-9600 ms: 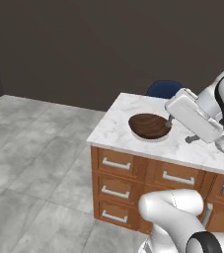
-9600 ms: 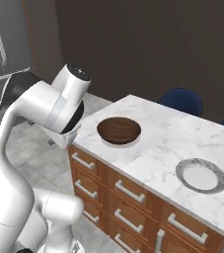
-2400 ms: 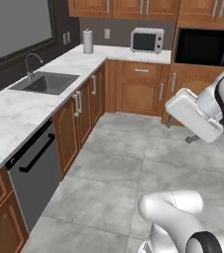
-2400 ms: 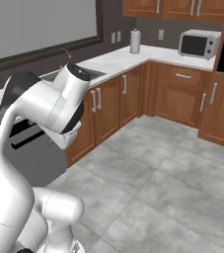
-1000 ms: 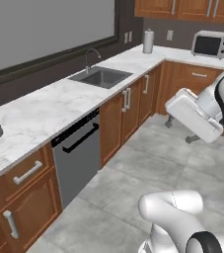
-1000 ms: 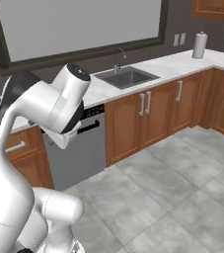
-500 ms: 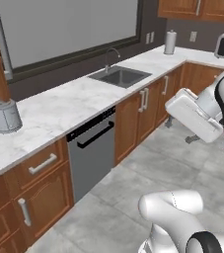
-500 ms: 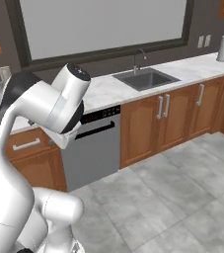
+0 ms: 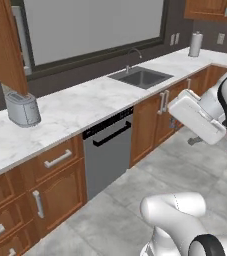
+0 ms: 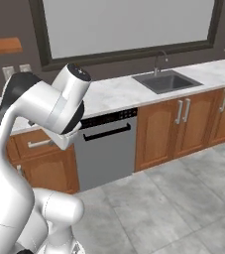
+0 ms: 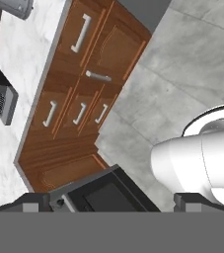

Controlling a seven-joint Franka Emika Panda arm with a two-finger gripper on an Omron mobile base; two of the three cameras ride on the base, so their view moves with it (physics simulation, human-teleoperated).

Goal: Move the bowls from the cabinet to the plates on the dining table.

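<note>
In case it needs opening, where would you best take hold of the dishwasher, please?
On the dishwasher, grip the dark bar handle, coming from the front: it runs level across the door's top and stands off it, with room for jaws above and below.

I see white counter top (image 9: 80, 107) with thin grey veins. Brown wood cupboards (image 9: 157, 117) under it, silver handles. Grey dishwasher (image 9: 107, 150) with black top strip and black handle. Grey sink (image 9: 141, 77), grey tap. Shiny silver toaster (image 9: 22, 109). Floor (image 10: 183, 198) has pale grey stone tiles. Wall dark grey-brown. Window (image 10: 126, 22) pale grey, dark frame. White paper roll (image 9: 196, 44).
</note>
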